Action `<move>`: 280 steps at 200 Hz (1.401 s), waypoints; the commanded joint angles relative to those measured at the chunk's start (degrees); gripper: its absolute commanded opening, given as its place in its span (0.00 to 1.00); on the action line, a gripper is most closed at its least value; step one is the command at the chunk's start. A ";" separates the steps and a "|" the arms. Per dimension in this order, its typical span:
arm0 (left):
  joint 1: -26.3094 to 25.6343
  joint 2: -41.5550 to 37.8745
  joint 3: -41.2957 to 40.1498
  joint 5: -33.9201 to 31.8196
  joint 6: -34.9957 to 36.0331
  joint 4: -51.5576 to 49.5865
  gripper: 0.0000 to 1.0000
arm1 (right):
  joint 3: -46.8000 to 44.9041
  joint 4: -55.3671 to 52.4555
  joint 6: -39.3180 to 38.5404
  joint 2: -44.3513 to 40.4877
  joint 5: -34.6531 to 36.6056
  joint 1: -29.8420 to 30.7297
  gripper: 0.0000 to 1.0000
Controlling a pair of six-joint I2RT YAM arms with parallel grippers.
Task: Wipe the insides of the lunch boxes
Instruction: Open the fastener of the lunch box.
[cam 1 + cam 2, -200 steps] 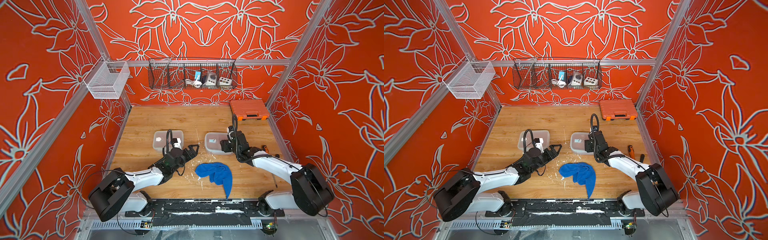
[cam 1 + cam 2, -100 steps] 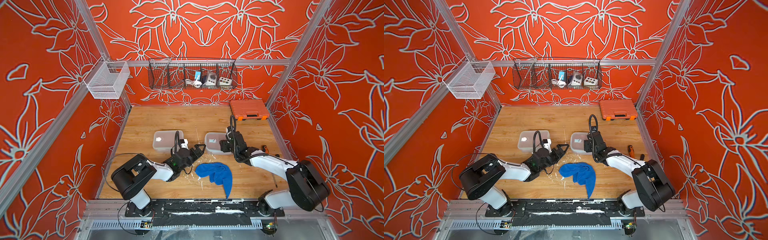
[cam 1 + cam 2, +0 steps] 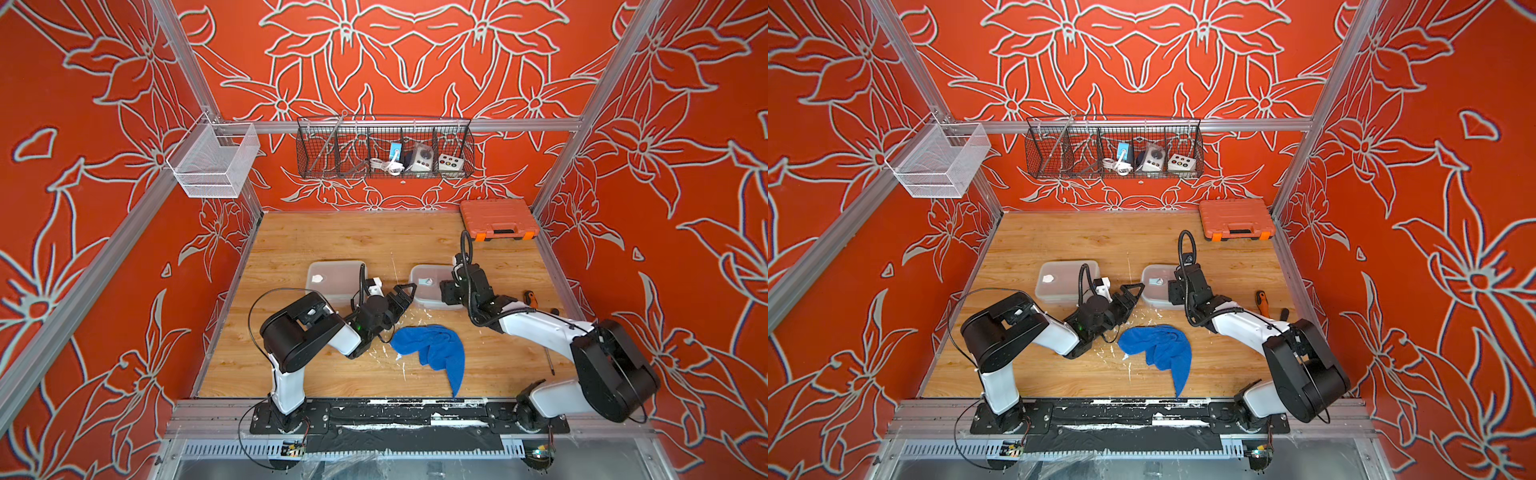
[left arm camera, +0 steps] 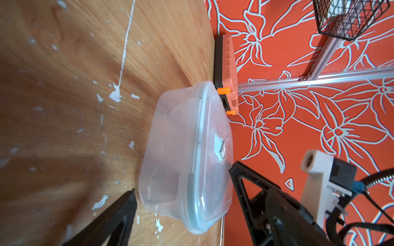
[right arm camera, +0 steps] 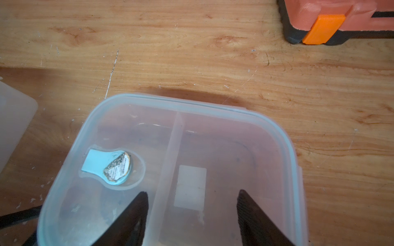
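Note:
Two translucent lunch boxes sit lidded on the wooden table in both top views: a plain one [image 3: 334, 276] [image 3: 1065, 278] and a divided one [image 3: 428, 286] [image 3: 1156, 286] [image 5: 170, 153] with a white sticker inside. My left gripper [image 3: 405, 289] [image 4: 181, 183] is open and turned sideways at the divided box's near-left corner [image 4: 183, 161]; one finger sits low by its wall, the other above its lid. My right gripper [image 3: 449, 291] [image 5: 191, 194] hangs open just over that lid, holding nothing. A blue cloth [image 3: 432, 349] [image 3: 1158, 349] lies crumpled in front, untouched.
An orange tool case [image 3: 498, 218] [image 5: 336, 19] stands at the back right corner. A screwdriver [image 3: 530, 297] lies right of my right arm. A black wire basket [image 3: 384, 149] and a white mesh basket [image 3: 214, 162] hang on the walls. White flecks dot the wood.
My left arm has swung right, from beside the plain box to the divided box's corner, and its jaws have narrowed slightly. The right arm has barely moved.

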 commanded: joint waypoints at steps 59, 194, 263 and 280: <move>-1.02 7.55 6.39 -2.88 -4.31 8.15 0.92 | -3.78 -1.70 -0.57 0.09 2.32 0.19 0.68; -0.85 12.32 10.38 -5.38 -5.75 10.43 0.91 | -4.55 -2.97 -2.16 0.88 3.84 0.18 0.68; -0.25 14.85 12.45 -5.91 -7.06 14.27 0.89 | -4.11 -3.20 -2.77 2.77 2.60 0.18 0.68; -0.16 15.53 13.17 -5.73 -7.56 14.93 0.88 | -4.30 -3.20 -2.86 2.72 2.59 0.20 0.67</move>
